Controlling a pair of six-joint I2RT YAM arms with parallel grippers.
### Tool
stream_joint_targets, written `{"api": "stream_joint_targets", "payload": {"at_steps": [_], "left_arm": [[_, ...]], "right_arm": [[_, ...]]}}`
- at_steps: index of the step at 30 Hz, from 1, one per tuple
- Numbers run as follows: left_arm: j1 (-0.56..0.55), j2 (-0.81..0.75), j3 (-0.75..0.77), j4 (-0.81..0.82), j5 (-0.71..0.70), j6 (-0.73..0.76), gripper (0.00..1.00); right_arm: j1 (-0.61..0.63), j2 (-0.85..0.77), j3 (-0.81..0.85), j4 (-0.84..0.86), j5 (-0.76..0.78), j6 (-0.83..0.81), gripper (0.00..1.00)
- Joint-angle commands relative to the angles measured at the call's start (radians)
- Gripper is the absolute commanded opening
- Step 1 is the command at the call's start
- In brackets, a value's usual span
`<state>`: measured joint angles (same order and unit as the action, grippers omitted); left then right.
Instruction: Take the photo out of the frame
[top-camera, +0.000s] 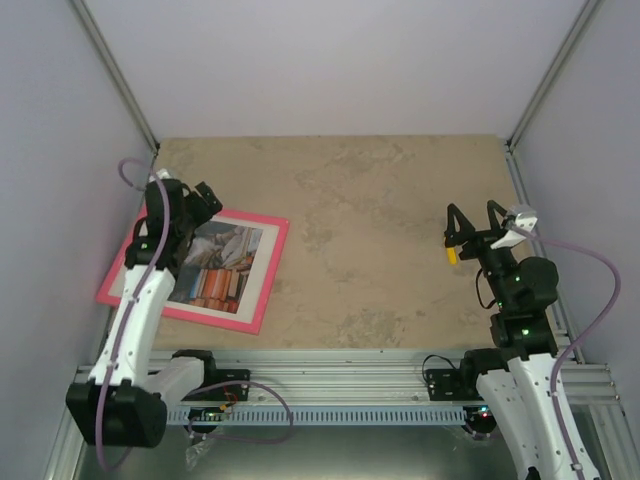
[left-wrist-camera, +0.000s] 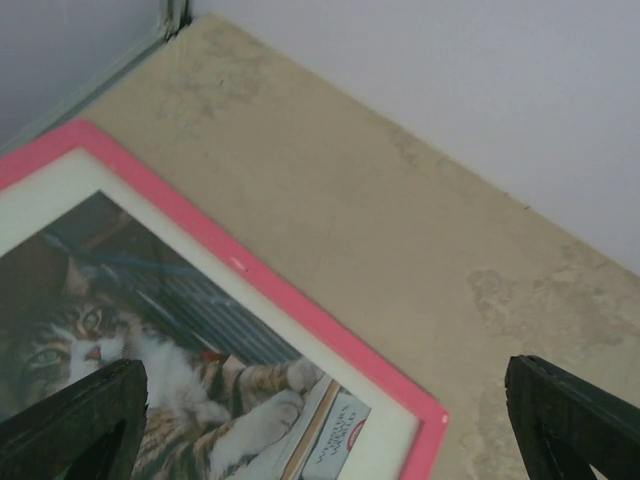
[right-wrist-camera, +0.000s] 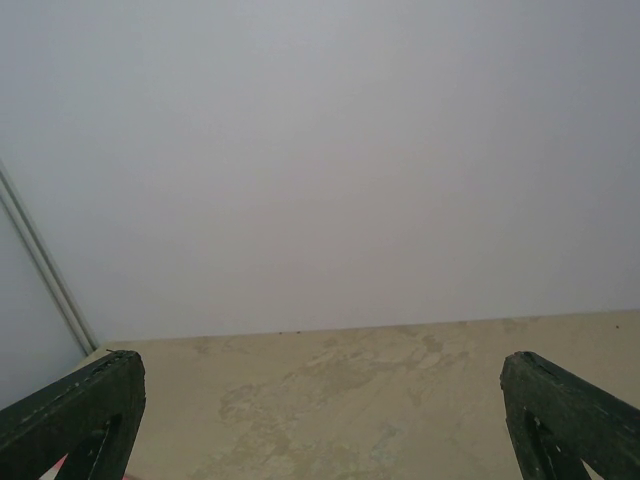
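Left pincer (top-camera: 203, 197) and right pincer (top-camera: 472, 210), both with jaws spread wide and holding nothing. The frame (top-camera: 273, 278) lies flat and face up on the tabletop (top-camera: 400, 260), directly beneath the left pincer and reaching back from it toward that arm's base. The photo (top-camera: 225, 270), a cat picture behind a white mat, sits inside it, so the task is judged not yet begun. In the left wrist view the frame's far pink edge runs on a slant from upper left to lower right below the jaws. One far corner falls in the gap between the fingers, closer to the right-hand one, and bare tabletop lies ahead of the pincer. The frame's long axis runs roughly crosswise to the left pincer's reach, somewhat skewed. From the right pincer the frame lies well apart, off to its left across open tabletop, and that wrist's view shows only tabletop, wall and a sliver of the frame at its lower left. The left arm is therefore much the nearer. Judged from this layout, the coming move turns on lowering the left pincer onto that near corner or edge.
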<state>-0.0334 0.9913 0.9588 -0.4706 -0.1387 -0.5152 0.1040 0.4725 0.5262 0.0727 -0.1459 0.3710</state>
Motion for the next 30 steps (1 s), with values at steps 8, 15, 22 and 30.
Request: {"api": "stream_joint_targets", "payload": {"at_steps": [8,15,22,30], "left_arm": [[0.005,0.358,0.076,-0.001,-0.028,-0.149,0.98],[0.004,0.639,0.228,0.025,-0.073,-0.195,0.92],[0.004,0.856,0.375,-0.007,-0.117,-0.193,0.84],[0.004,0.988,0.443,-0.023,-0.131,-0.185,0.75]], "right_arm": [[0.074,-0.063,-0.034,0.035,0.059,-0.007,0.98],[0.12,-0.086,-0.04,0.027,0.101,-0.017,0.98],[0.146,-0.09,-0.051,0.031,0.135,-0.018,0.98],[0.157,-0.087,-0.054,0.035,0.137,-0.021,0.98]]}}
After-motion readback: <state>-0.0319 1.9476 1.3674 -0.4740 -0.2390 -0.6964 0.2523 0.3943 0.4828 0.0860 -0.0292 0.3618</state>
